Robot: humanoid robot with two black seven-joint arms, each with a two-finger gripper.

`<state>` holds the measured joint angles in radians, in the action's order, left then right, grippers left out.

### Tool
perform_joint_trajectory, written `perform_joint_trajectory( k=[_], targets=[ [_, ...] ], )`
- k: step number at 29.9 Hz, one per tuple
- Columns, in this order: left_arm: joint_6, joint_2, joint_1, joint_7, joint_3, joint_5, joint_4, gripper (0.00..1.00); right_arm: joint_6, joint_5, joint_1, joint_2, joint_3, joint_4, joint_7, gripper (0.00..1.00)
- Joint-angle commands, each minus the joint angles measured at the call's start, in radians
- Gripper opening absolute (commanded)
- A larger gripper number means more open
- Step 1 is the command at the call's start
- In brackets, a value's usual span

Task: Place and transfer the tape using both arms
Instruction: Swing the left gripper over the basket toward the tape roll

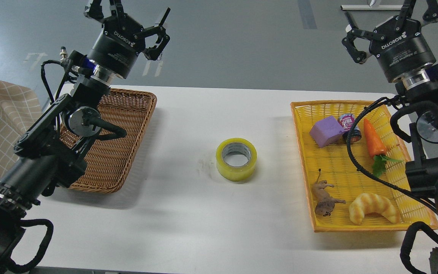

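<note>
The tape (236, 159), a yellow translucent roll with a grey core, lies flat in the middle of the white table (203, 220). My left gripper (127, 15) is open and empty, raised high beyond the table's far left edge, above the brown basket (127, 125). My right gripper (390, 17) is open and empty, raised high beyond the far right corner, behind the yellow basket (356, 224). Both are far from the tape.
The brown wicker basket on the left holds nothing I can see. The yellow basket on the right holds a purple block (326, 131), a small jar (348, 125), a carrot toy (373, 139), a lion figure (324, 198) and a croissant toy (373, 207).
</note>
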<state>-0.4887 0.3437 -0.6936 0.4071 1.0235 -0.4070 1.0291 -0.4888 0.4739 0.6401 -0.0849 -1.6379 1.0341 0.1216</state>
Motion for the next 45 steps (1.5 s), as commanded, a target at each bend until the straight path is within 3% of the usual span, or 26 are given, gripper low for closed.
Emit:
perform_joint_trajectory(
  k=[1, 20, 24, 38, 42, 45],
  targets=[
    [0.0, 0.029, -0.038, 0.001, -0.003, -0.087, 0.005, 0.98, 0.0, 0.0, -0.01, 0.007, -0.011, 0.0, 0.0, 1.0],
    [0.058, 0.13, -0.142, -0.002, -0.095, -0.811, 0.052, 0.98, 0.0, 0.0, -0.025, 0.008, -0.011, 0.001, 0.0, 1.0],
    [0.056, 0.158, -0.136, -0.004, -0.112, -0.829, 0.118, 0.98, 0.0, 0.0, -0.025, 0.007, -0.02, -0.002, 0.0, 1.0],
    [0.045, 0.172, -0.138, -0.001, -0.19, -0.82, 0.123, 0.98, 0.0, 0.0, -0.025, 0.007, -0.036, -0.006, 0.0, 1.0],
    [0.048, 0.173, -0.139, -0.014, -0.237, -0.823, 0.121, 0.98, 0.0, 0.0, -0.027, 0.007, -0.036, -0.008, -0.002, 1.0],
    [0.05, 0.173, -0.139, -0.059, -0.263, -0.828, 0.121, 0.98, 0.0, 0.0, -0.037, 0.007, -0.037, -0.009, 0.0, 1.0]
  ],
)
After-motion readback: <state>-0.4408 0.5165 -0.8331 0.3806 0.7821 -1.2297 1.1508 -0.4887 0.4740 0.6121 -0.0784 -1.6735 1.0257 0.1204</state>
